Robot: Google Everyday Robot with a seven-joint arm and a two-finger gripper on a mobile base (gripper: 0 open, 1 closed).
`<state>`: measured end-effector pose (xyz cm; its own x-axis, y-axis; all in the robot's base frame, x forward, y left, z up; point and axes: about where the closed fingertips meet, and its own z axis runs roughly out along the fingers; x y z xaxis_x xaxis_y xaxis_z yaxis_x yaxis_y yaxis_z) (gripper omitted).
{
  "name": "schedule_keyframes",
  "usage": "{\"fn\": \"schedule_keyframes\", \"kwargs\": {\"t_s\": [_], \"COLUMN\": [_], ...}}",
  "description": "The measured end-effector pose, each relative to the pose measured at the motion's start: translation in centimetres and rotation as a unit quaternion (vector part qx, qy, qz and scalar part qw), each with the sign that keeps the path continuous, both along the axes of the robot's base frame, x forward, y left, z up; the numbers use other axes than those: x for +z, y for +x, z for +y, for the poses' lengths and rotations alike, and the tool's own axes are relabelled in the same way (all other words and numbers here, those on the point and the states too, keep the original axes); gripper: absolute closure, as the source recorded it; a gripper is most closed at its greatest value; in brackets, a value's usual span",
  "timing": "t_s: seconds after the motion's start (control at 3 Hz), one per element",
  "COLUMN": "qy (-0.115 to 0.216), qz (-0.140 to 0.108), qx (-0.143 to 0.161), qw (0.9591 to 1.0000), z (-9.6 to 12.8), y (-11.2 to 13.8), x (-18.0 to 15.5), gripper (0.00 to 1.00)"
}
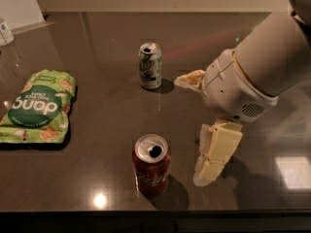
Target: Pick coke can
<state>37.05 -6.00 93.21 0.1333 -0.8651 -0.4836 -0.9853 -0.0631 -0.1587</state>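
Two fingers [218,147] of the gripper [189,130] stand spread wide and hold nothing, so I judge the pick to be at the approach stage. The coke can [151,164] stands upright, untouched, near the lower finger's tip and outside the gap; closing and lifting are left. Bare table [112,115] separates that finger from the can, which is close to the front edge; the white-and-green can [150,66] is near the upper finger, and the snack bag [36,106] is well apart.

Spread pincer [189,130] just right of coke can [151,163] — bare tabletop [107,110] between, white-green can [150,65] well behind
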Motion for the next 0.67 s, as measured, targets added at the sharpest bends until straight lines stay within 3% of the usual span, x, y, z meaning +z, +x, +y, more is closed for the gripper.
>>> {"fn": "schedule_keyframes", "kwargs": {"t_s": [0.67], "qy": [0.018], "qz": [0.028], "qx": [0.066], "qw": [0.9973], "z": [3.8], "y": [-2.8], "x": [-2.6], "gripper": [0.00]}}
